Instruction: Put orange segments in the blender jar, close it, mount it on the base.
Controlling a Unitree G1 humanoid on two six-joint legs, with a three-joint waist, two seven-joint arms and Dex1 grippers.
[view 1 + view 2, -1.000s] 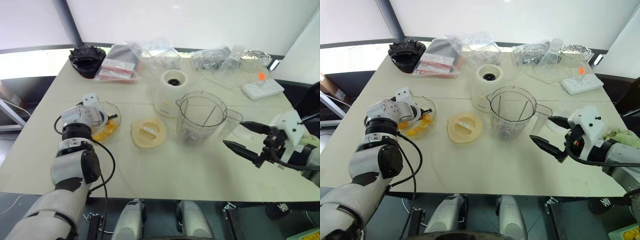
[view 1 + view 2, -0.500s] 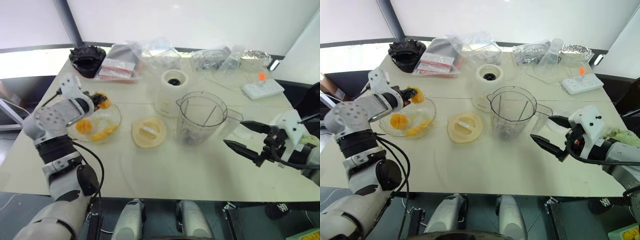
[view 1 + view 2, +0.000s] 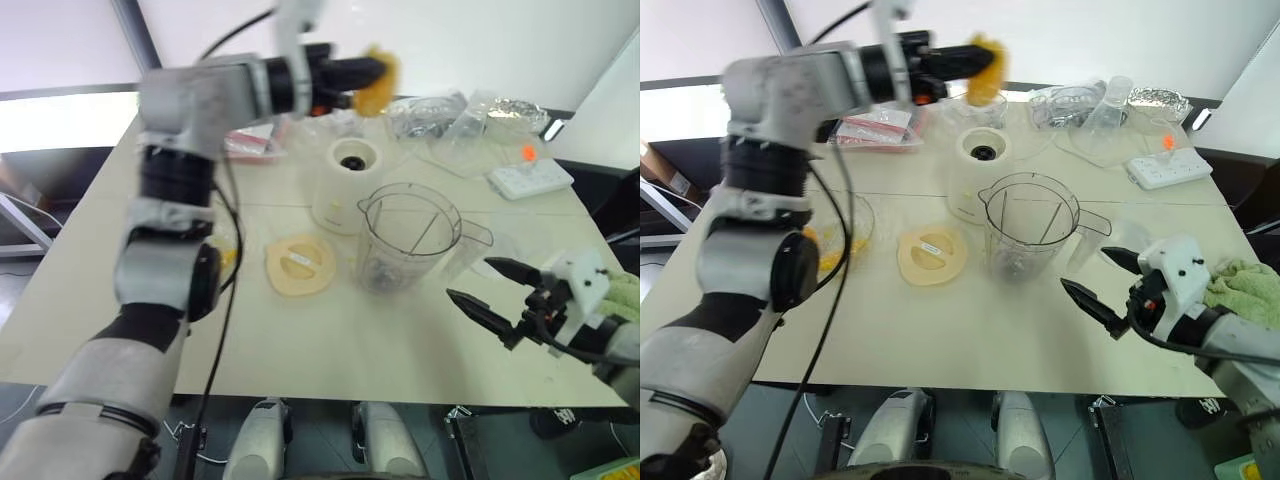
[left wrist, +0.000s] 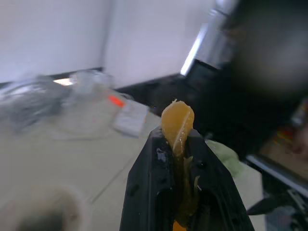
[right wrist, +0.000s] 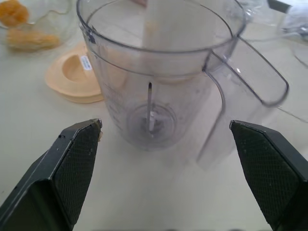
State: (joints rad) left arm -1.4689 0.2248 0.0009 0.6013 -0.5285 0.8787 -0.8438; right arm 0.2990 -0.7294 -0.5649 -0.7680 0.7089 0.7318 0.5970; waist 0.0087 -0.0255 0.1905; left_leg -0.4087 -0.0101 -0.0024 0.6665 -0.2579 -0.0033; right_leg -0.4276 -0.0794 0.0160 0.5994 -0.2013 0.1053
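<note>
High above the desk [image 3: 120, 290], toward 12 o'clock of the blender jar [image 3: 405, 240], the left gripper [image 3: 365, 72] points level toward the right with its jaws closed tight on one orange segment [image 3: 380, 82]; in the left wrist view the glossy piece [image 4: 177, 126] stands up between the two black fingers [image 4: 147, 187] and pokes out past their tips. Below it the base [image 3: 345, 185] sits at about 11 o'clock of the jar, just beside it, black socket facing up. At 9 o'clock of the jar lies the flat cream lid [image 3: 298, 266], apart from it, and further out at 9 o'clock the clear dish [image 3: 855, 232] with more orange segments [image 5: 21, 29] shows partly behind the left arm. At 4 o'clock of the jar the right gripper [image 3: 488, 290] hovers well above the desk with its jaws spread wide and nothing between them; the right wrist view looks between the two fingertips [image 5: 77, 159] straight at the empty jar, its handle [image 5: 250, 91] turned toward 3 o'clock and the dark blade at the bottom. Bare desk runs from 5 to 8 o'clock of the jar up to the near edge, while the far edge at 12 o'clock is crowded with plastic bags [image 3: 240, 125] and a power strip [image 3: 530, 178] at 2 o'clock
</note>
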